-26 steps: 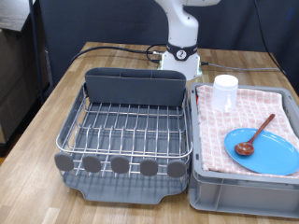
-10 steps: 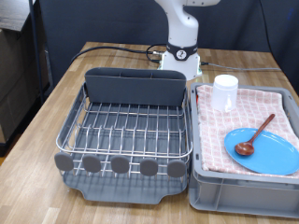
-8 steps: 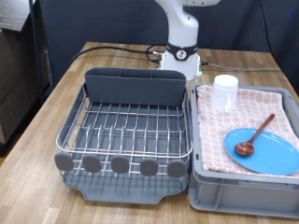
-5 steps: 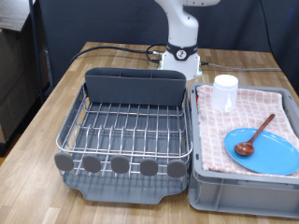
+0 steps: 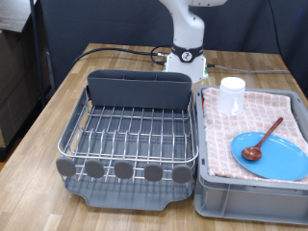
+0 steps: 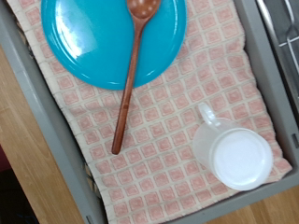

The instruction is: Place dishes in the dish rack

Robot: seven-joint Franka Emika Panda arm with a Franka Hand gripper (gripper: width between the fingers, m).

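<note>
You cannot see your gripper, so its fingers can't be judged. The round light-blue plate (image 5: 270,154), with the brown wooden spoon (image 6: 132,75) on it, and small white plastic cup (image 5: 231,95) lie on the pink checked cloth (image 5: 223,135). The metal wire dish rack (image 5: 133,135) sits on the wooden table (image 5: 58,101).

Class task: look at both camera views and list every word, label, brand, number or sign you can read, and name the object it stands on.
No readable text in either view.
Round mark on the white robot arm base: too small and blurred to read.
Round light-blue plate, brown wooden spoon, small white plastic cup, pink checked cloth, metal wire dish rack: no markings.
The hand is not in view.
</note>
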